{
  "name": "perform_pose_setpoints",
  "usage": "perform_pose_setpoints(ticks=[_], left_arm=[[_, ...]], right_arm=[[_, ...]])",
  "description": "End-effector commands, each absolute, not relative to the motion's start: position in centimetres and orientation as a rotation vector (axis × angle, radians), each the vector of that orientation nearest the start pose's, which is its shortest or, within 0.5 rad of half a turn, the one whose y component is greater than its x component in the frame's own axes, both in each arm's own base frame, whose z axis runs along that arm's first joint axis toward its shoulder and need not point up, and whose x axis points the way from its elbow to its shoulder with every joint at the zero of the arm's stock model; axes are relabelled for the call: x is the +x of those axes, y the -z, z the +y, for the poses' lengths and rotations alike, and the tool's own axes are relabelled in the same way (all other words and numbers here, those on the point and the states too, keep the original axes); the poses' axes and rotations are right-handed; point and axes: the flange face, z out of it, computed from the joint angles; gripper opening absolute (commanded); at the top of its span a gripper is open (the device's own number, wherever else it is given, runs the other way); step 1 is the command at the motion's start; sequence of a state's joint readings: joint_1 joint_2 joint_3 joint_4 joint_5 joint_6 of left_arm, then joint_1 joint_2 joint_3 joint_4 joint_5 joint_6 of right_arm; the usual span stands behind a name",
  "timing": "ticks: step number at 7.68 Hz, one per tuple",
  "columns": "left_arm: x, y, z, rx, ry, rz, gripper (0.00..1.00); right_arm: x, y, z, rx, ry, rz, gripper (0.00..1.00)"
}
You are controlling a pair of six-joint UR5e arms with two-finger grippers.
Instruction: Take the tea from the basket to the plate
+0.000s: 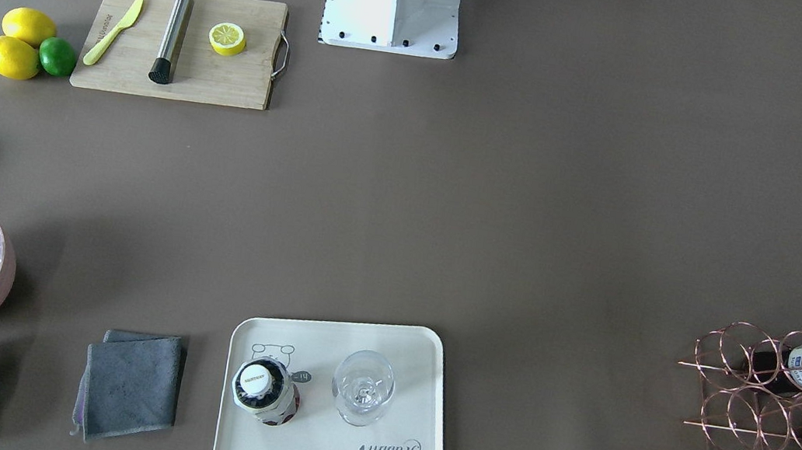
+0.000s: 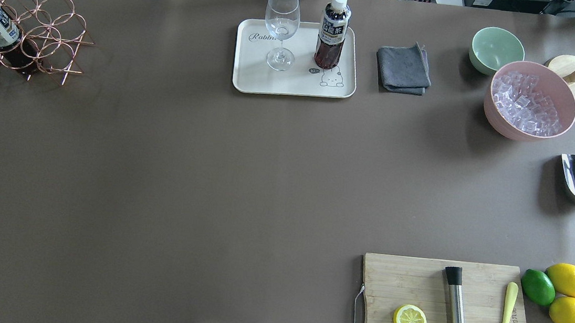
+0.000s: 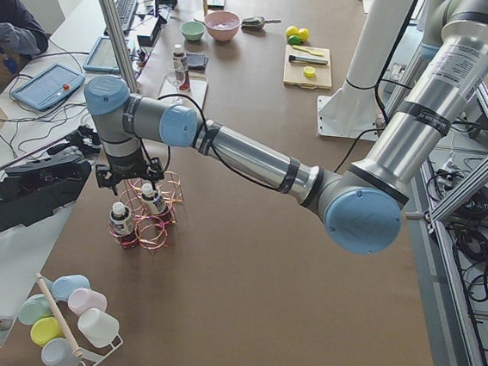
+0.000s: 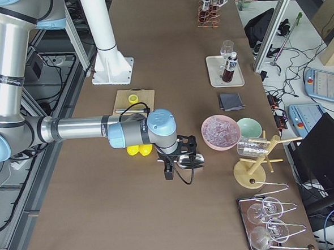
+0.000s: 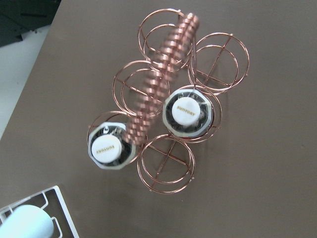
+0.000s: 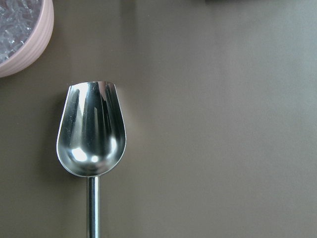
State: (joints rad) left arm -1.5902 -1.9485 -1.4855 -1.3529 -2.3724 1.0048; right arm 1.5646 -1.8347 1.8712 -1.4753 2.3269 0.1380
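"Since fingers head the list, how do they stand?" asks the clerk.

"Entry one, left gripper [image 3: 128,187]: seen in the side view only, hanging just above the basket [image 5: 161,84], left of that frame's centre. It is open. Entry two, right gripper [image 4: 179,156]: side view only, over the steel scoop [image 6: 91,131]. Likewise open."

"Surface and room?"

"One brown table [image 2: 212,175], matt. Cables and dark equipment run along the overhead view's top edge. A person sits at the upper left of the left side view."

"Containers, with contents?"

"The basket, upper left of the overhead view, has copper wire rings. One capped bottle [image 5: 187,113] and a second bottle [image 5: 108,148] sit in them, caps toward the wrist camera. The plate [image 2: 253,81], top centre, carries the tea [image 2: 332,34] upright, near a stemmed glass [image 2: 281,29] but apart from it. The pink bowl [image 2: 497,121], upper right, holds ice cubes [image 2: 528,103]. A green bowl [image 2: 496,47] sits just beside it. A grey cloth [image 2: 403,70] lies between plate and green bowl. The cutting board [image 2: 413,284], lower right, bears a half lemon [image 2: 410,321]."
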Motion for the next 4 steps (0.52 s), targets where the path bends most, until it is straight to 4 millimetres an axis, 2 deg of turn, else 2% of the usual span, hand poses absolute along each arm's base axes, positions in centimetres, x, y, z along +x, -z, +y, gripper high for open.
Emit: perform_pose_setpoints(ticks=[1,2,3,4], left_arm=[[-8.1,-54.7,-59.3,0.314,-0.641,0.760,0.98],[-8.1,-56.3,-57.4,0.314,-0.646,0.763,0.98],[-8.1,-56.3,-56.3,0.318,-0.639,0.758,0.98],[-8.2,-56.6,-56.0,0.307,-0.632,0.757,0.98]], right_arm=[[6.0,-61.9,-39.1,0.067,-0.071,-0.759,1.00],[6.0,-61.9,-39.1,0.065,-0.070,-0.761,1.00],[6.0,-61.9,-39.2,0.067,-0.069,-0.761,1.00],[6.0,-61.9,-39.2,0.067,-0.069,-0.761,1.00]])
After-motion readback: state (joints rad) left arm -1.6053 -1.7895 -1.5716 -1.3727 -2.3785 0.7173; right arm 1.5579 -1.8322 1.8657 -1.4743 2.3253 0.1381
